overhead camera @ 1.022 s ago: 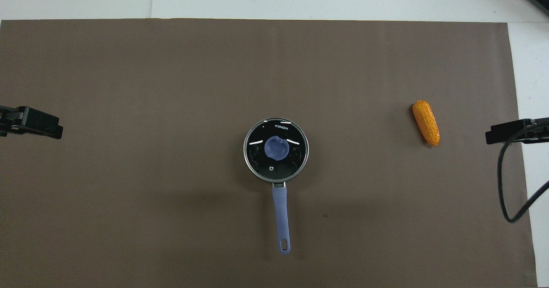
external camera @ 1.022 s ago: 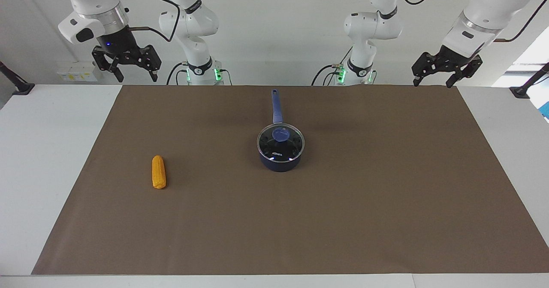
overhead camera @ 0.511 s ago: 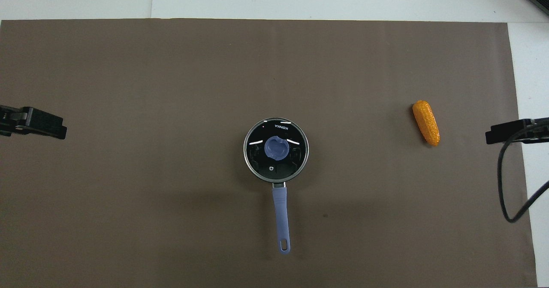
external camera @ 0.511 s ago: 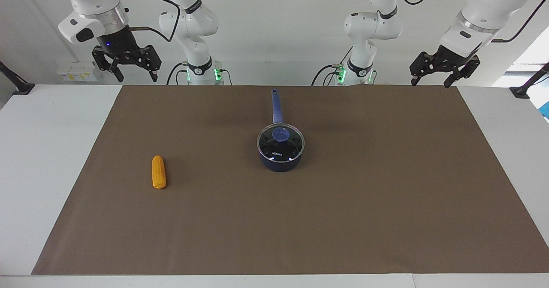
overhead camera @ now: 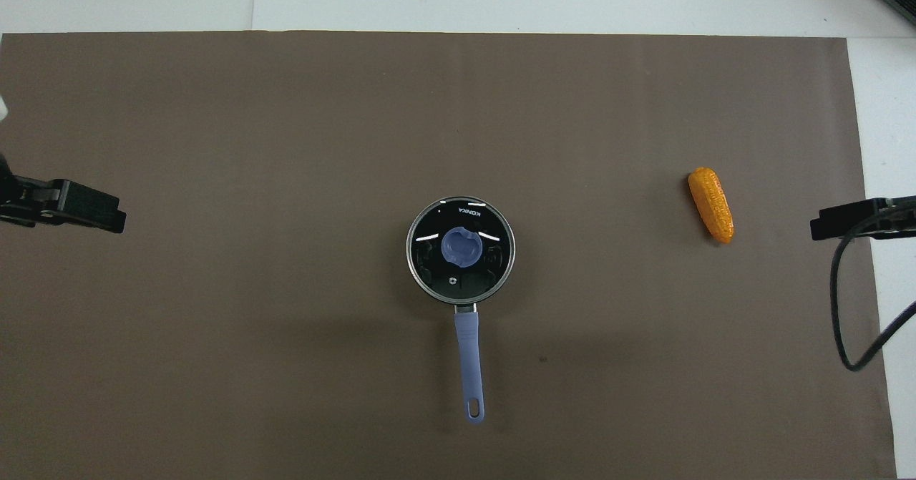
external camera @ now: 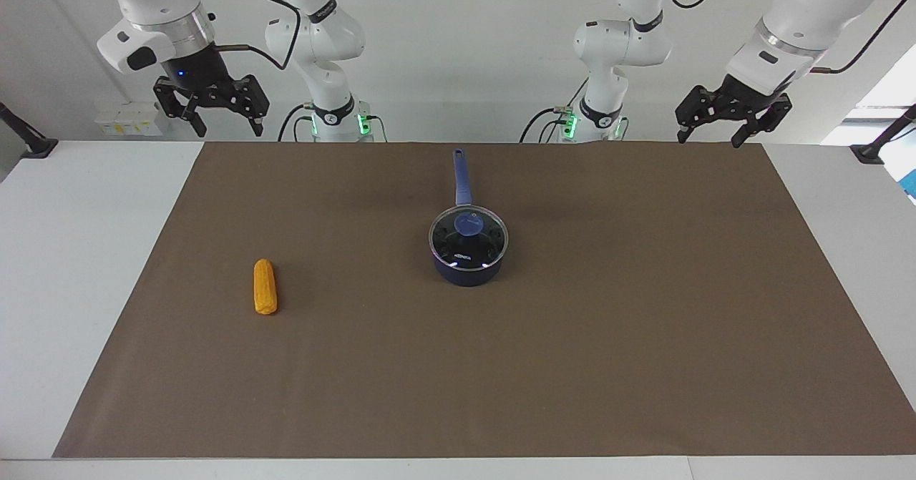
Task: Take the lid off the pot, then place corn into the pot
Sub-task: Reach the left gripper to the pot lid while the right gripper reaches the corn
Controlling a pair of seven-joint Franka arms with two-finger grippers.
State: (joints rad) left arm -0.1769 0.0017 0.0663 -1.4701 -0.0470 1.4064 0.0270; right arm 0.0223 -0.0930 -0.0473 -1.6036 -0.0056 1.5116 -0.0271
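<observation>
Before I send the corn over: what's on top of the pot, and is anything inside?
The lid sits closed on the pot, blue knob at centre. Through the glass only dark interior and reflections show; whether it is empty cannot be told.

White table [external camera: 93,265] covered across most of its top by a brown mat [external camera: 608,337]. A plain white wall [external camera: 465,51] rises along one edge of the table. A bright window [external camera: 884,94] opens at one end, by a black clamp [external camera: 869,152]; a second black clamp [external camera: 32,147] sits at the other end. Lighting is even and diffuse.
</observation>
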